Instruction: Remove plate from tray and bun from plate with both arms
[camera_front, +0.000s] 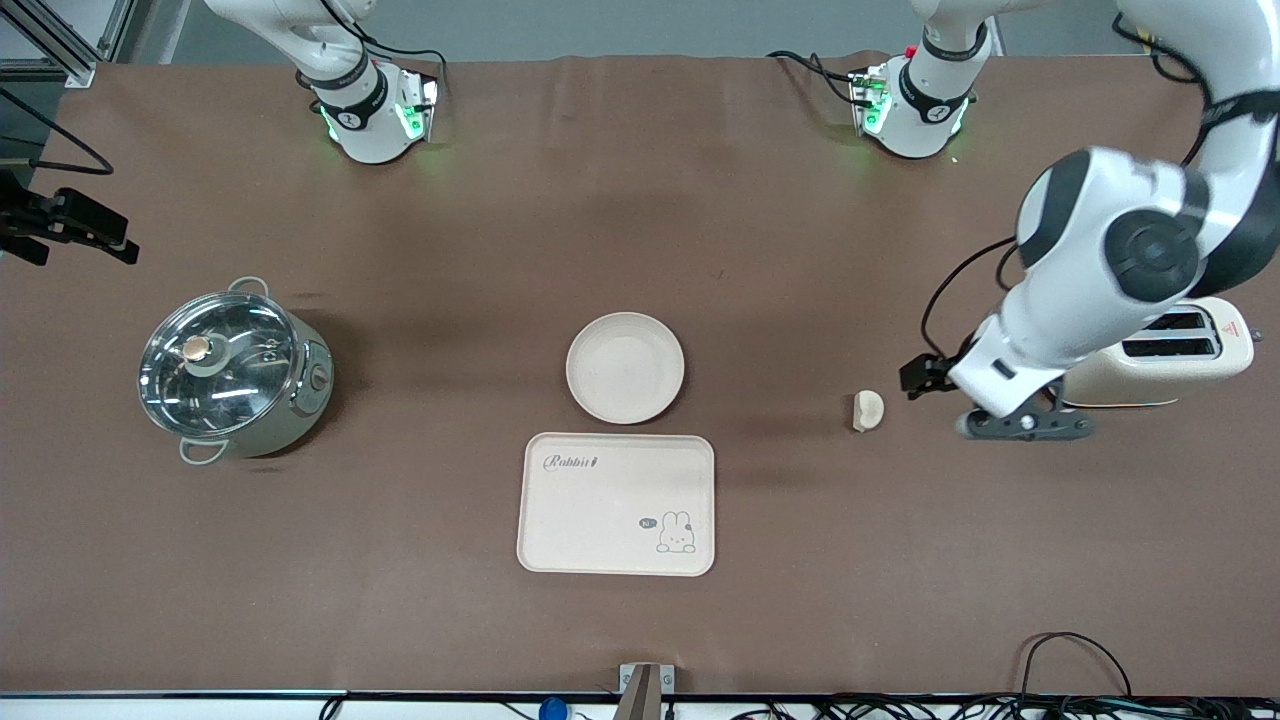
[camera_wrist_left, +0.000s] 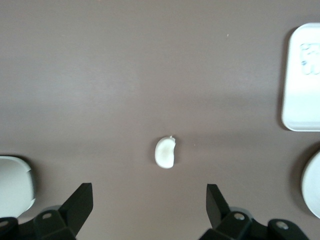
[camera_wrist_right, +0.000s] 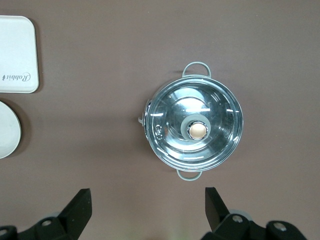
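The round plate (camera_front: 625, 367) sits empty on the table, just farther from the front camera than the Rabbit tray (camera_front: 616, 503), which is also empty. The bun (camera_front: 867, 410) lies on the table toward the left arm's end. My left gripper (camera_front: 1025, 428) is open and empty over the table between the bun and a toaster. The left wrist view shows it (camera_wrist_left: 148, 195) apart from the bun (camera_wrist_left: 165, 152), with the tray (camera_wrist_left: 302, 80) and plate (camera_wrist_left: 312, 185) at the frame's edge. My right gripper (camera_wrist_right: 147, 197) is open and empty; it is at the left edge of the front view.
A lidded steel pot (camera_front: 232, 368) stands toward the right arm's end; it also shows in the right wrist view (camera_wrist_right: 192, 130), with the tray (camera_wrist_right: 17, 55) and plate (camera_wrist_right: 7, 130). A cream toaster (camera_front: 1170, 352) stands by the left gripper.
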